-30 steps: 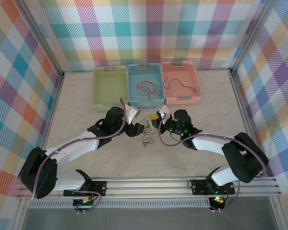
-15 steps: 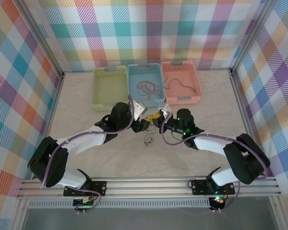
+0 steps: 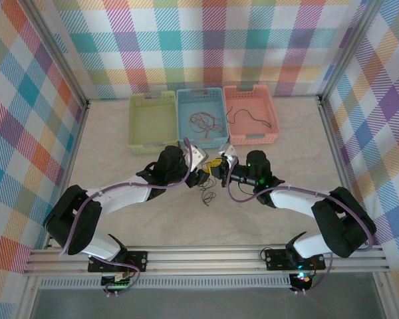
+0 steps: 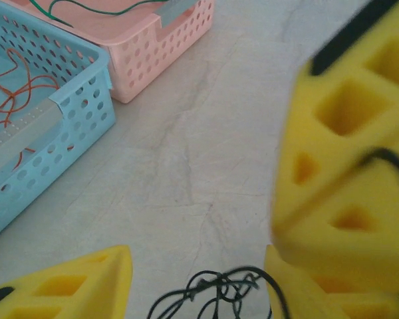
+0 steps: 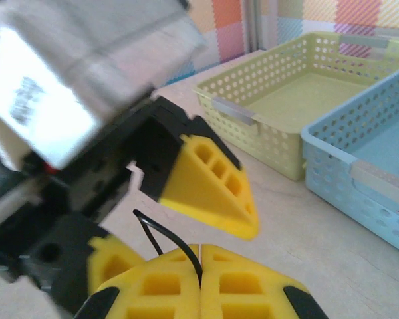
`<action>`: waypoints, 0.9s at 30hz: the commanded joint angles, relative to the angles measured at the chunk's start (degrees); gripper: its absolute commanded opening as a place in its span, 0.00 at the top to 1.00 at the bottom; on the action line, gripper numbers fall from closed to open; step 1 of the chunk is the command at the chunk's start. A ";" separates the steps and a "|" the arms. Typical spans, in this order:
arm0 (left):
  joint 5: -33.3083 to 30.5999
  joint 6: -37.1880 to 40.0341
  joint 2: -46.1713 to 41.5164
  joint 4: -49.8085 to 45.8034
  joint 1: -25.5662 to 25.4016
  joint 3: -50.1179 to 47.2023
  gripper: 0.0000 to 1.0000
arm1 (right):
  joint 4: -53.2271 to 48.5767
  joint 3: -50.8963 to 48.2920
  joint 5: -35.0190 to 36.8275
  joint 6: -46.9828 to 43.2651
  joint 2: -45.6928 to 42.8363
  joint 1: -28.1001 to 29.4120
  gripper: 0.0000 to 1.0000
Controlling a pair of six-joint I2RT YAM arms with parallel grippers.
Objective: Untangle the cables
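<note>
A black cable (image 5: pixel 161 234) runs up into my right gripper (image 5: pixel 201 266), which is shut on it well above the table. The rest of it hangs down as a small black tangle (image 3: pixel 206 193) on the table. In the left wrist view that tangle (image 4: pixel 221 290) lies between the yellow fingers (image 4: pixel 86 284) of my left gripper (image 4: pixel 198 279), whose jaws stand apart around it without touching. The two grippers meet tip to tip at mid-table, left gripper (image 3: pixel 203 175) and right gripper (image 3: pixel 217 169). Red-orange cables (image 3: pixel 203 121) lie in the blue basket; a thin green-black cable (image 3: pixel 247 114) lies in the pink one.
Three baskets stand in a row at the back: a yellow-green one (image 3: pixel 137 121), the blue one (image 3: pixel 183 118) and the pink one (image 3: pixel 274 119). Plaid walls close in the table on three sides. Bare marble surface lies left and right of the arms.
My left gripper has swung right and forward up to the right gripper, its jaws narrowing. The right gripper has stayed nearly in place, still holding the black cable.
</note>
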 commanded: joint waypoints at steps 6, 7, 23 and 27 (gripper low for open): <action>-2.54 -1.48 3.52 6.18 -0.40 1.19 0.54 | 0.25 -0.86 -5.23 0.59 -4.38 0.17 1.00; -3.07 -1.95 3.87 6.60 -0.40 1.20 0.55 | 0.33 -1.03 -5.31 0.62 -4.68 0.22 1.00; -12.40 -9.75 3.73 7.99 0.05 2.25 0.59 | -0.13 -0.74 -7.79 0.68 -5.35 0.22 1.00; -11.81 -10.17 3.14 9.91 0.55 1.44 0.63 | 0.07 -0.51 -8.96 0.77 -4.86 0.30 1.00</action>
